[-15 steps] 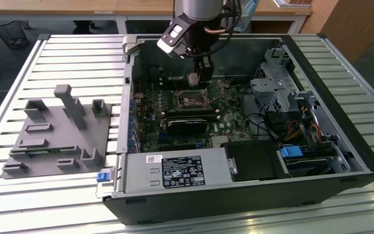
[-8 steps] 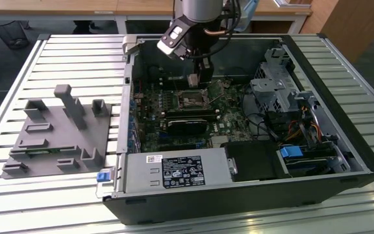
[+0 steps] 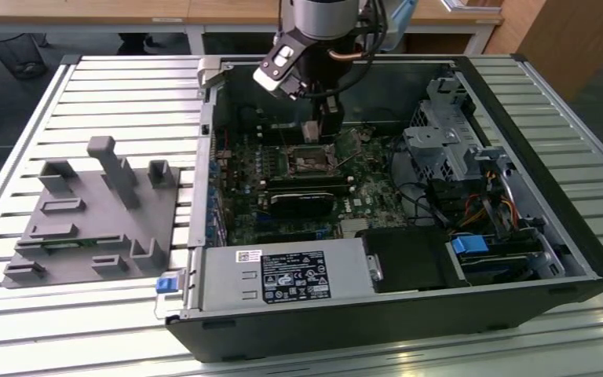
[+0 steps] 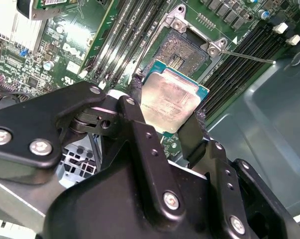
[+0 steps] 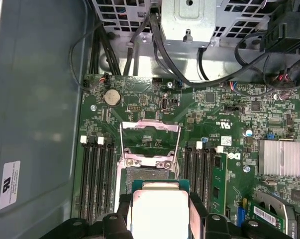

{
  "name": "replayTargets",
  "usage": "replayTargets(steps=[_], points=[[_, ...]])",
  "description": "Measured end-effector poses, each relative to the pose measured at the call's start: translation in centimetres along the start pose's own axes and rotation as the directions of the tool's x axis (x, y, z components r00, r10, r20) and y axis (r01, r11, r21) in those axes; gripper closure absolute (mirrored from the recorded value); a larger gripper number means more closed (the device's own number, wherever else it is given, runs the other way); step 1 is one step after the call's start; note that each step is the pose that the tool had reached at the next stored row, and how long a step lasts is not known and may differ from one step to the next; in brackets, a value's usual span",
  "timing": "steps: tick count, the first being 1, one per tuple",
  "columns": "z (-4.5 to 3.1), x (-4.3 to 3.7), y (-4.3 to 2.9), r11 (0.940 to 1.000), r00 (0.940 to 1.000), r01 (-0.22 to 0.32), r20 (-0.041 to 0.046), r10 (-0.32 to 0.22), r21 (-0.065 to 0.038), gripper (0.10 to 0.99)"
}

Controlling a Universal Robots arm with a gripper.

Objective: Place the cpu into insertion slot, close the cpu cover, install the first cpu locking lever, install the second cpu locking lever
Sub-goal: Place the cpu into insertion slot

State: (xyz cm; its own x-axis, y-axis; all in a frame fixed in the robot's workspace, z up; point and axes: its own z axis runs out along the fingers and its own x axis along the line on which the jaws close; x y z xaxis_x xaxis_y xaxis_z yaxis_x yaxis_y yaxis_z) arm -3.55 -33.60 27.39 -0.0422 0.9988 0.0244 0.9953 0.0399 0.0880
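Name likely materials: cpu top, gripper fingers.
The cpu top: dull silvery-brown metal, showing soft smeared glare. Its rim: green board laminate. The fingers holding it: matte black, metal or hard plastic, can't tell; bright screws set in them.

Bright, even light — cpu [image 4: 169, 102] glares.

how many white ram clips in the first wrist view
4 white clips: two each side of the cpu cover; the gripper holding the cpu may hide more.

The cpu [image 4: 170, 102] has a dull silver-brown top edged in teal. The board [image 5: 145, 94] is green, the gripper [image 4: 168, 107] and case [image 3: 385, 322] black, the table [image 3: 92, 86] striped silver-grey.
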Motion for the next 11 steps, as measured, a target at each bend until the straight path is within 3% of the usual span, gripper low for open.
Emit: replayTargets(steps=[11], points=[[1.64, 0.06, -0.17, 1.0, 1.0, 0.0, 0.0005, 0.0, 0.0, 0.545]])
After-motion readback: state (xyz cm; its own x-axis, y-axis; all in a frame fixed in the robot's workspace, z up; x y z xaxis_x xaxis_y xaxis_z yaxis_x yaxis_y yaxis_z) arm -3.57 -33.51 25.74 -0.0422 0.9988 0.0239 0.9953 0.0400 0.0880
